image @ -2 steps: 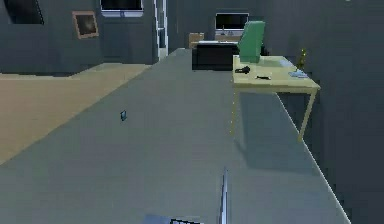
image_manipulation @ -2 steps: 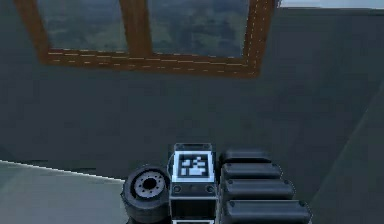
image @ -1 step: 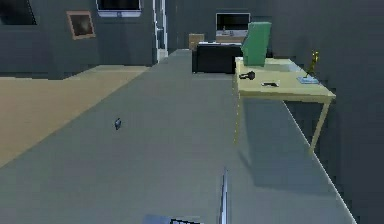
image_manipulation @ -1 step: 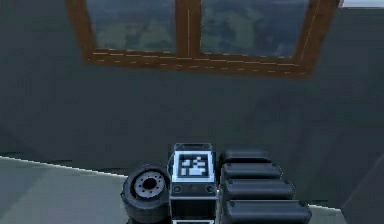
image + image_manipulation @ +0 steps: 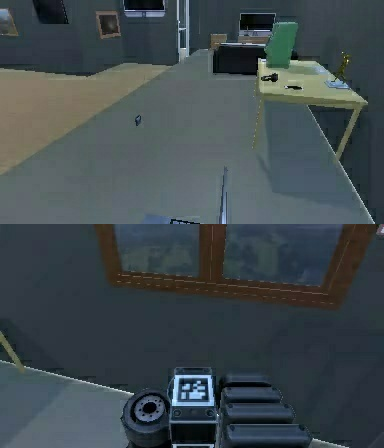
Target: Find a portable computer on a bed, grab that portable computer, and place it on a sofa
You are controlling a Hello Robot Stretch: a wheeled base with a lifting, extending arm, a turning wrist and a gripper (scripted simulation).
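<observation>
A yellow tabletop (image 5: 312, 72) stands by a green chair (image 5: 282, 45). The tool (image 5: 148, 415) sits low below a window (image 5: 225, 254). I cannot tell its state or if it holds anything

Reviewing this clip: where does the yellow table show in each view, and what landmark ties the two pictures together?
Forward view: the yellow table stands at the right, at mid-height, with a green chair behind it.
Arm side view: a tan slanted leg at the left edge, probably that table's.
Shared landmark: the dark grey wall beside the table, which likely carries the wood-framed window.
</observation>
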